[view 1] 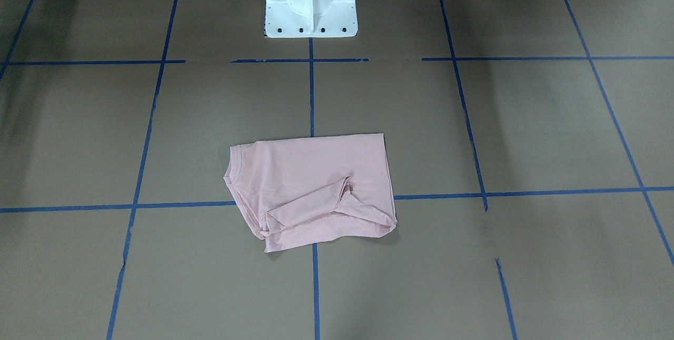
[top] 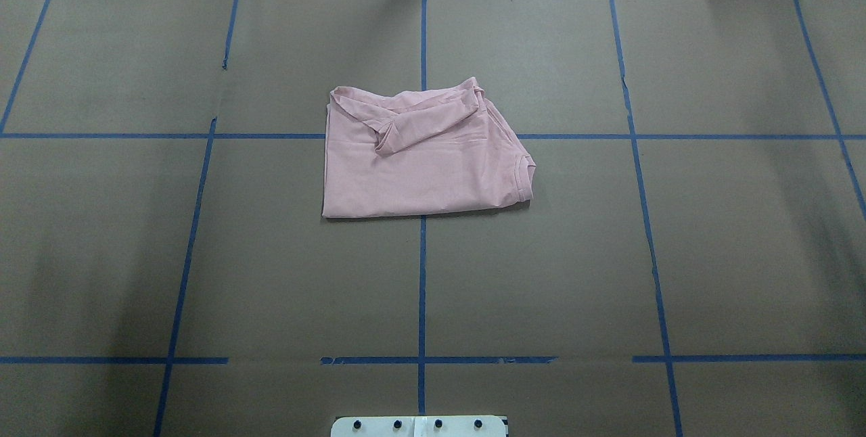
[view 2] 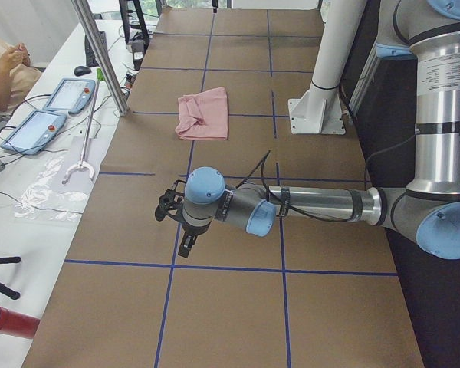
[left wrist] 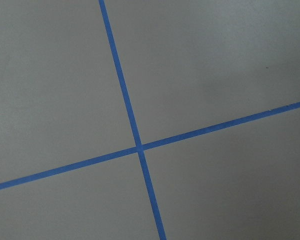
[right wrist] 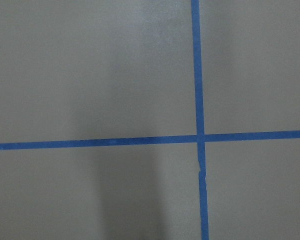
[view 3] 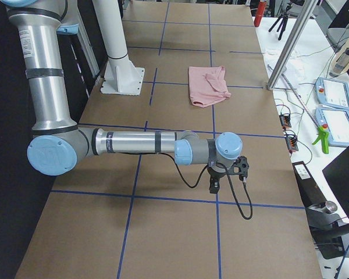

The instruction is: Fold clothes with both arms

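Centrally, folded pink T-shirt (top: 419, 166) on brown table (top: 135, 254)

You get even, bright light and sharp frames; soft broad shadows band the table (view 1: 79, 119); T-shirt (top: 419, 173) casts a thin edge shadow.

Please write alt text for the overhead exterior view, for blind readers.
A roughly folded light pink T-shirt lies near the middle of a brown table marked with blue tape lines, its collar toward the right. A white base plate shows at the bottom edge.
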